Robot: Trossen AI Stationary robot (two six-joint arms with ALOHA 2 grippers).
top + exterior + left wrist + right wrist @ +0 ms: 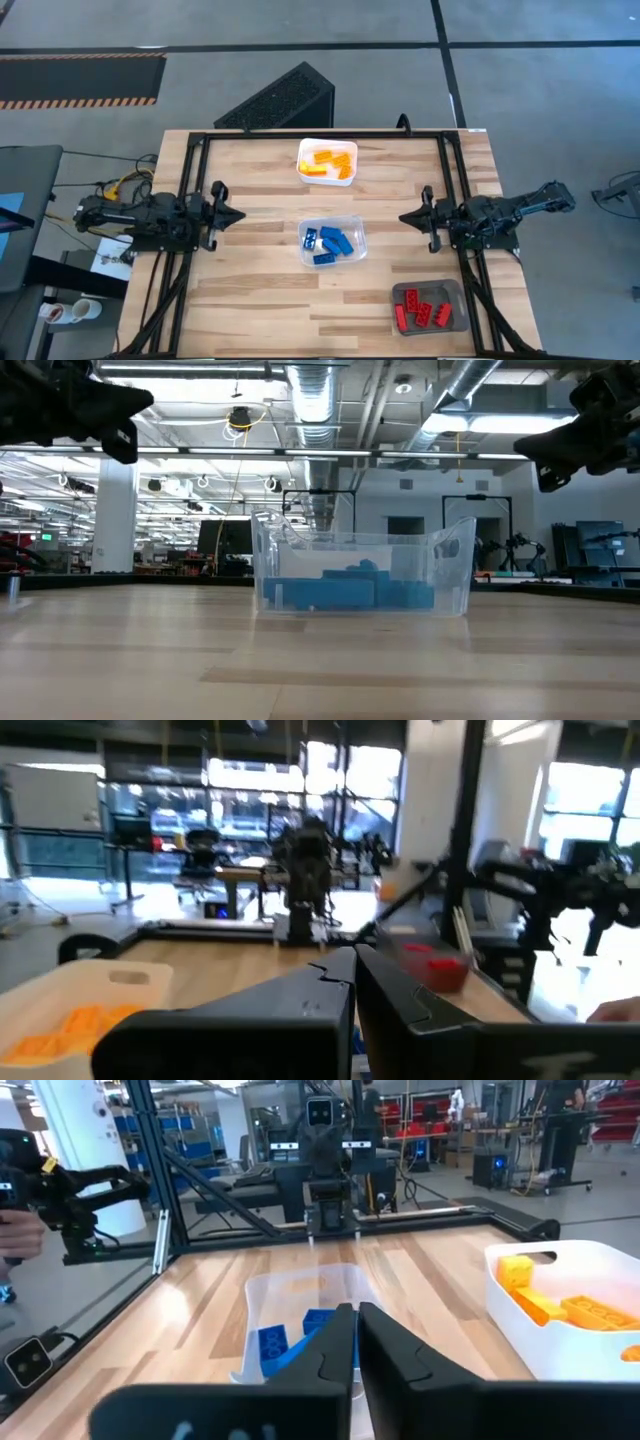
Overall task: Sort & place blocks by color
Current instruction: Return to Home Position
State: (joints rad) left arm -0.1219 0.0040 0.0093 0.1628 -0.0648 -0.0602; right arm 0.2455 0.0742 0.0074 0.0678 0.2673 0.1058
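The blocks lie sorted in three trays. Yellow-orange blocks (328,161) fill the white tray (303,173) near the table's far edge, also in the right wrist view (570,1308). Blue blocks (331,243) sit in the clear tray (357,228) at mid-table, seen too in the low view (350,588). Red blocks (423,309) rest in the grey tray (457,292) near the right front. My left gripper (238,215) hovers shut at the table's left side, my right gripper (406,216) shut at the right side; both point inward and hold nothing.
A black metal frame (320,134) runs around the tabletop. Bare wood lies between the trays and both grippers. A dark slatted box (280,98) stands on the floor beyond the far edge. Cables and white mugs (70,310) sit left of the table.
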